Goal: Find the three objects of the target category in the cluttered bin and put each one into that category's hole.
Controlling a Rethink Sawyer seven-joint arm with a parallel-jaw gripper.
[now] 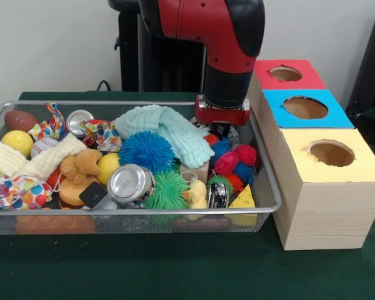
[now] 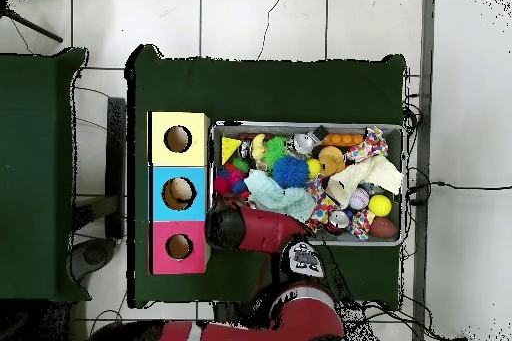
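The silver wire mesh bin (image 1: 112, 214) is full of toys, cloths and cans; it also shows in the overhead view (image 2: 300, 125). My gripper (image 1: 221, 128) is down in the bin's far right corner, next to the red box, and its tips are hidden among the clutter. A scrap of clear plastic (image 1: 234, 134) shows just right of the gripper; I cannot tell if it is a bottle. No other see-through bottle shows. In the overhead view the arm (image 2: 245, 227) covers that corner.
Three wooden boxes with round holes stand right of the bin: red (image 1: 286, 74), blue (image 1: 305, 107), yellow (image 1: 331, 153). The bin holds a mint cloth (image 1: 165, 128), spiky balls (image 1: 147, 152), crushed cans (image 1: 130, 183), a plush (image 1: 81, 165) and a cheese wedge (image 1: 242, 200).
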